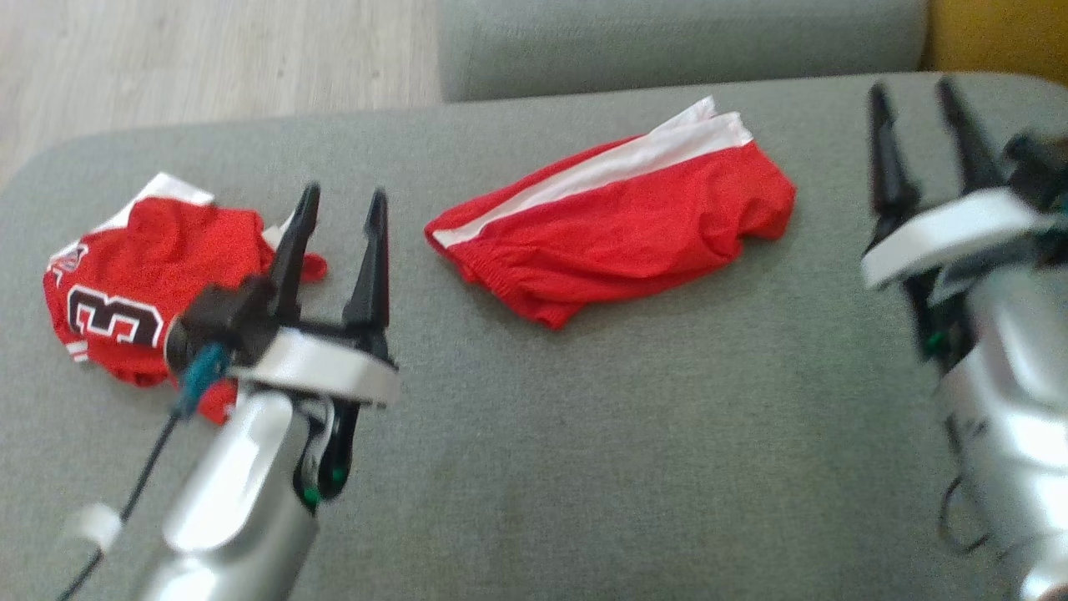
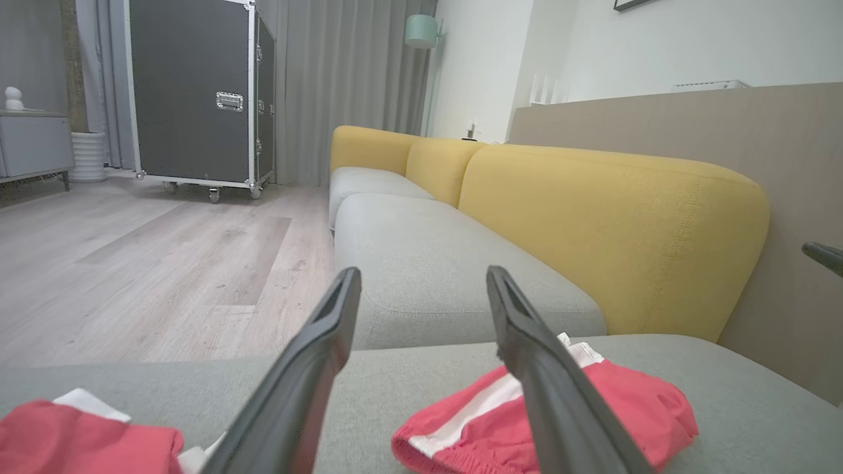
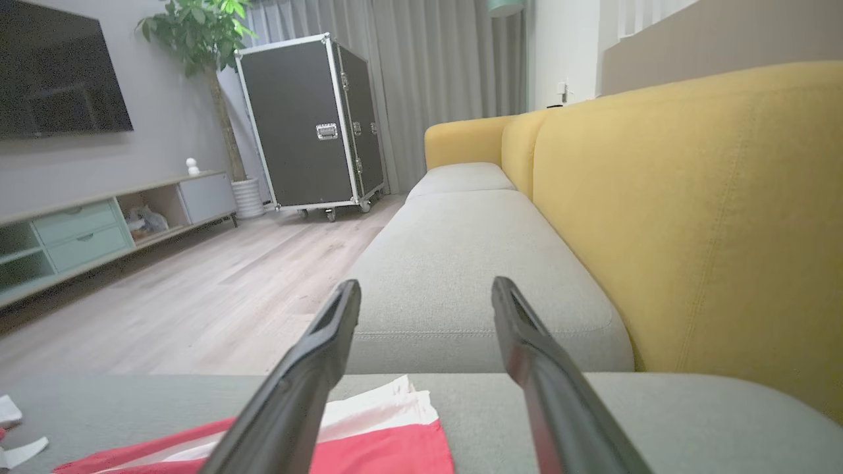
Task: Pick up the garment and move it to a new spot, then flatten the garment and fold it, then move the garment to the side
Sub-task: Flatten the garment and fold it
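Observation:
Red shorts (image 1: 617,221) with a white side stripe lie folded on the grey sofa seat (image 1: 584,434), near its middle back. They also lie low in the left wrist view (image 2: 619,401) and at the bottom of the right wrist view (image 3: 388,447). A crumpled red jersey (image 1: 142,284) with a number on it sits at the seat's left. My left gripper (image 1: 342,200) hovers open between the jersey and the shorts, holding nothing. Off to the right of the shorts, my right gripper (image 1: 914,92) is open and empty.
The seat's left edge drops to a wooden floor (image 1: 209,58). Yellow backrests (image 2: 612,230) run along the sofa's right side. Another grey seat cushion (image 1: 667,42) continues beyond. A black flight case (image 2: 197,92) and a TV cabinet (image 3: 99,224) stand across the room.

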